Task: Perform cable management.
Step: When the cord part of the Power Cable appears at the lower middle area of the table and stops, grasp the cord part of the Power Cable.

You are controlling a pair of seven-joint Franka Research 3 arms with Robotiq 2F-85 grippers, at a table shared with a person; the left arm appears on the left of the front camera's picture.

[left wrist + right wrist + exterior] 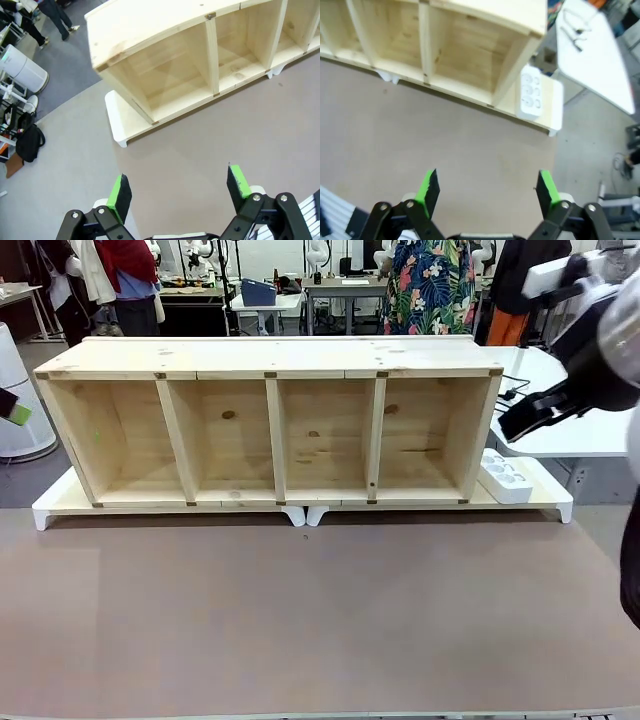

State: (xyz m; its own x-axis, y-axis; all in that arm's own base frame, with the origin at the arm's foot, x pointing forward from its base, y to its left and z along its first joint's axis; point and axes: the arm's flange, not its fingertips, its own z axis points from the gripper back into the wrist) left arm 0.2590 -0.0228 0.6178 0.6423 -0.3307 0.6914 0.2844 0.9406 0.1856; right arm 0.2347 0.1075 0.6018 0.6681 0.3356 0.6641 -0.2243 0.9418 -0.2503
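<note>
A white power strip lies on the white riser at the right end of the wooden shelf; in the right wrist view the power strip sits beside the shelf's end wall. A thin black cable shows on the white side table behind it, and the cable lies there in loose bends. Where it joins the strip is hidden. My right gripper hangs open high above the brown table, nothing between its green pads. My left gripper is open too, above the table's left part, empty.
A long wooden shelf with several open compartments stands on white risers across the far side of the table. The brown tabletop spreads in front of it. A white side table stands at the right. People stand far behind.
</note>
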